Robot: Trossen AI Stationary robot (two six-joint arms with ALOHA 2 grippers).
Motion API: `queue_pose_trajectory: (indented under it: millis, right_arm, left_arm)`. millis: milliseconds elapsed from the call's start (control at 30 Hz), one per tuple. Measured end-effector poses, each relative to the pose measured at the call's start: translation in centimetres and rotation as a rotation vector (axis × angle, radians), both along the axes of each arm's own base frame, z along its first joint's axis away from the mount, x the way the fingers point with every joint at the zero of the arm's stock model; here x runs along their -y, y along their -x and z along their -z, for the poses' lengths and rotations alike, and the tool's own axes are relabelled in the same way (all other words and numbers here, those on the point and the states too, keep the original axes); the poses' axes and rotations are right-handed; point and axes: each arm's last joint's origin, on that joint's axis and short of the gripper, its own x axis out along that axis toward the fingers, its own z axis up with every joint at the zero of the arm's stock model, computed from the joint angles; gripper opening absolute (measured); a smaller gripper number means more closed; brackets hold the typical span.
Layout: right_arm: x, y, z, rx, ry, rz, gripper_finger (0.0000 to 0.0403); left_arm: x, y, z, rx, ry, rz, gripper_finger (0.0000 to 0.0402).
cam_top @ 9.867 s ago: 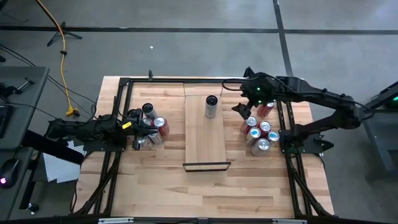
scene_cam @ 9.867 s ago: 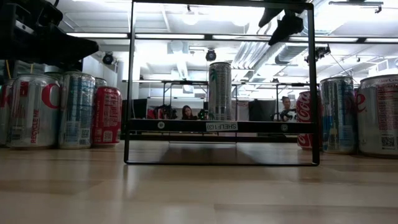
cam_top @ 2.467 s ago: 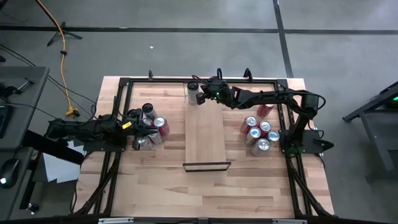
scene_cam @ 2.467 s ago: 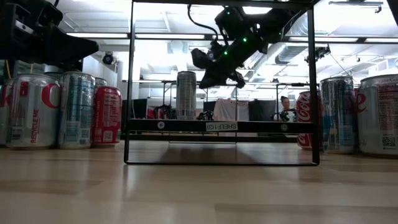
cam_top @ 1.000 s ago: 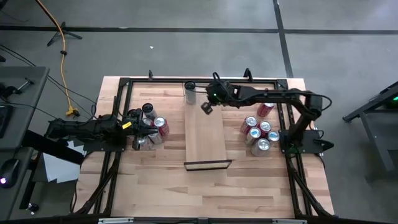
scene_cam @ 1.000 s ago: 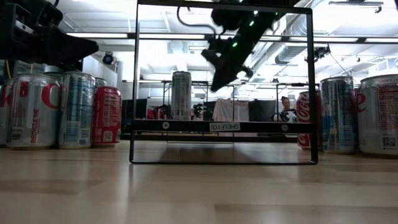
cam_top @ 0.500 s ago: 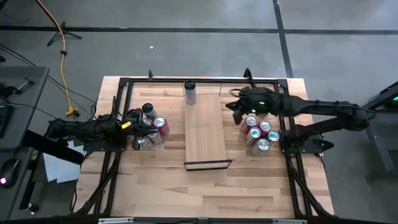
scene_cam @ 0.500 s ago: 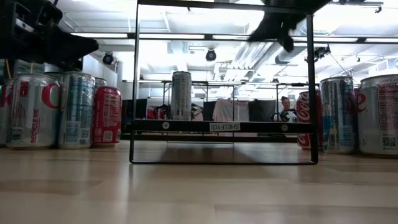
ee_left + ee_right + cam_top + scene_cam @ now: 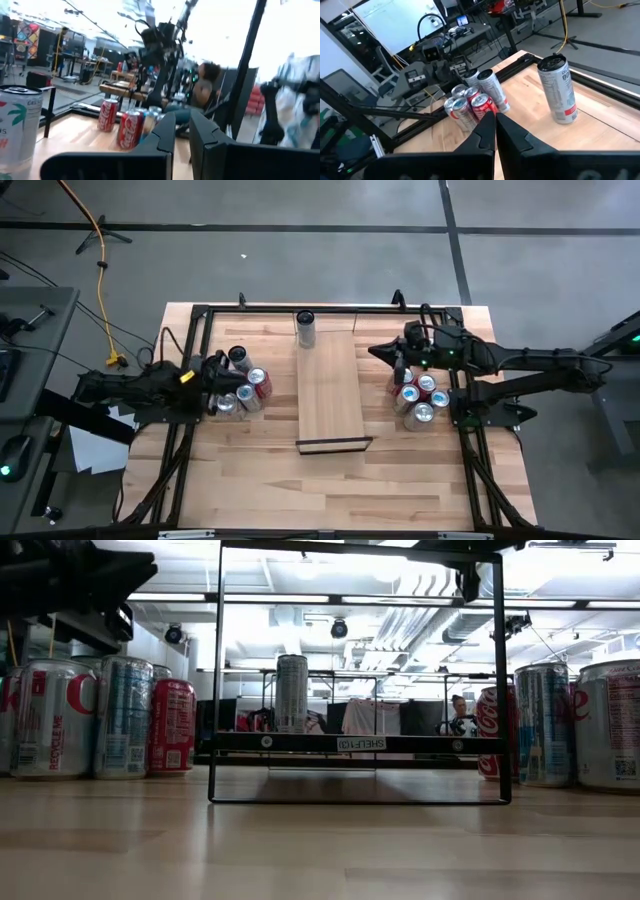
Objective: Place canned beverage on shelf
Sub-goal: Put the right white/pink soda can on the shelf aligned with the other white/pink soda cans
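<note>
Left gripper point(image 9: 213, 377) hovers over the nine-o'clock can cluster point(image 9: 243, 385), fingers close together and empty. The tall can point(image 9: 305, 328) stands at the shelf's point(image 9: 331, 390) twelve-o'clock end, near its left edge. Right gripper point(image 9: 385, 353), fingers nearly together and empty, hangs above the three-o'clock cans point(image 9: 415, 395); likely step: fetching another. The shelf offers bare room toward six o'clock.

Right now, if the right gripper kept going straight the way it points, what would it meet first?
Probably the cluster of cans beside the left arm. The right gripper points just past the tall can, though depth is unclear.
</note>
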Motion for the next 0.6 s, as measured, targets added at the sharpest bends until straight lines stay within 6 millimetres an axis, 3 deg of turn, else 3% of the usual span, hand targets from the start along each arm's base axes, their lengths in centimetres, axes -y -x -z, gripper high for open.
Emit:
queue_pose_trajectory:
  millis: [133, 233, 433, 600]
  right_arm:
    - [0.1, 0.0, 0.0, 0.008, -0.034, 0.031, 0.0]
    - [0.1, 0.0, 0.0, 0.014, -0.056, 0.05, 0.0]
    - [0.2, 0.0, 0.0, 0.006, -0.025, 0.067, 0.0]
    - [0.2, 0.0, 0.0, 0.001, -0.003, 0.067, 0.0]
  left_arm:
    - [-0.5, 0.3, -0.8, 0.099, 0.199, -0.114, 0.0012]
    - [-0.7, 0.8, -2.4, 0.146, 0.247, -0.166, 0.0037]
    - [-1.1, 1.1, -7.9, 0.121, 0.226, -0.31, 0.0135]
    - [-1.3, -0.9, -12.8, -0.083, 0.135, -0.458, 0.023]
